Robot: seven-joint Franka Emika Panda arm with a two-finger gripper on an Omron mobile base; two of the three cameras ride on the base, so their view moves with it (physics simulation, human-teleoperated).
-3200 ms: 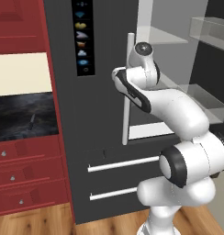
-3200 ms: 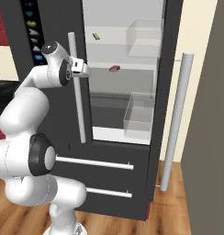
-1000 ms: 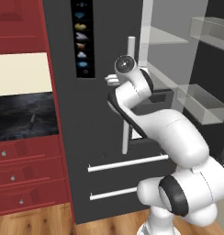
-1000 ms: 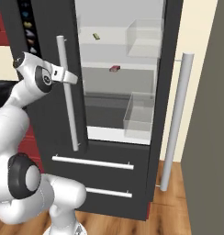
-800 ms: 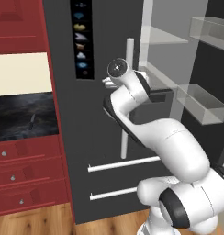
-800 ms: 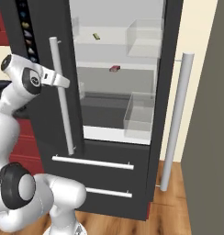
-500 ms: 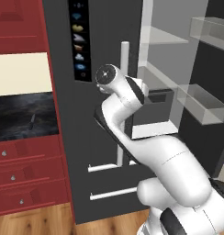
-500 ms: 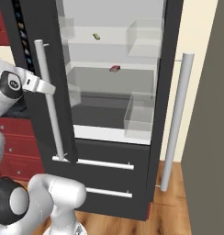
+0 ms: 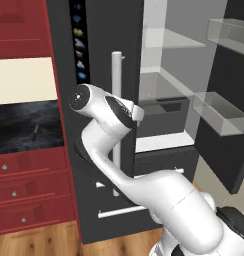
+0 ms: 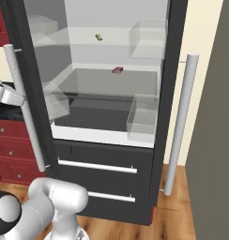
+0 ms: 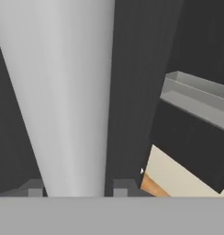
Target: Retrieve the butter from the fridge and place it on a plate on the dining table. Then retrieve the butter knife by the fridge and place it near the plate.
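Two finger tips [image 11: 36,188] sit either side of the fridge's pale bar handle [image 11: 63,96] at your gripper [image 11: 77,189], closed on it so the bar fills the gap between them. From the left base camera, that handle [image 9: 116,115] stands upright on the fridge [image 9: 101,45] door, with your arm's wrist against it. Both doors are swung open. Farther in, the butter [image 10: 99,37] lies on the upper shelf [image 10: 111,41], its long axis slanting across the shelf, one end nearer you. One shelf lower lies a tiny red item [image 10: 118,70]. Left of the fridge, the knife [image 9: 35,132] lies on the dark counter [image 9: 24,125], its length running away from you.
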